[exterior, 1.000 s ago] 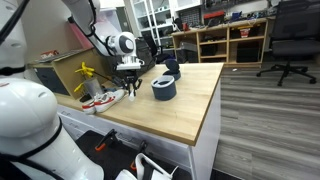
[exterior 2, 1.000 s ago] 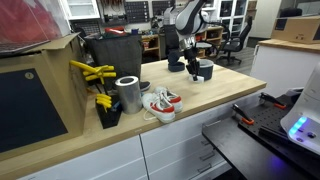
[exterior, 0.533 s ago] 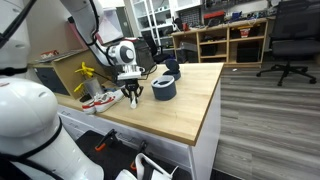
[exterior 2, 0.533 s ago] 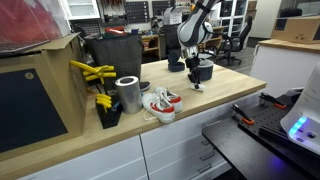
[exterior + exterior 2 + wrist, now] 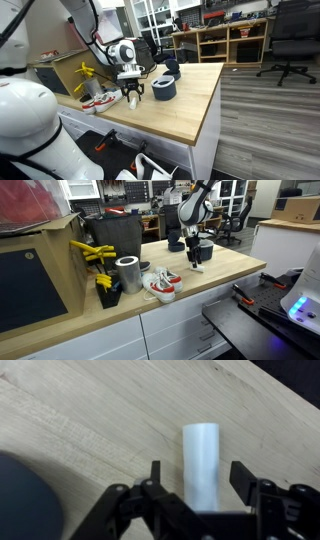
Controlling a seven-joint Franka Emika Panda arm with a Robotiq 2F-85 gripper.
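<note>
Wrist view: gripper points down at the wooden table; jaws stand wide, one finger on each side of a white cylinder with a gap on both sides, so nothing is clamped; the cylinder rests on the table by its own weight, between the fingers; upright or lying, cannot tell. Just beside it sits a dark round container, clear of the fingers. In an exterior view, farther along the table, a pair of shoes, a metal can and yellow tools sit grouped at the other end, well apart from the gripper. Far back: shelves, an office chair.
</note>
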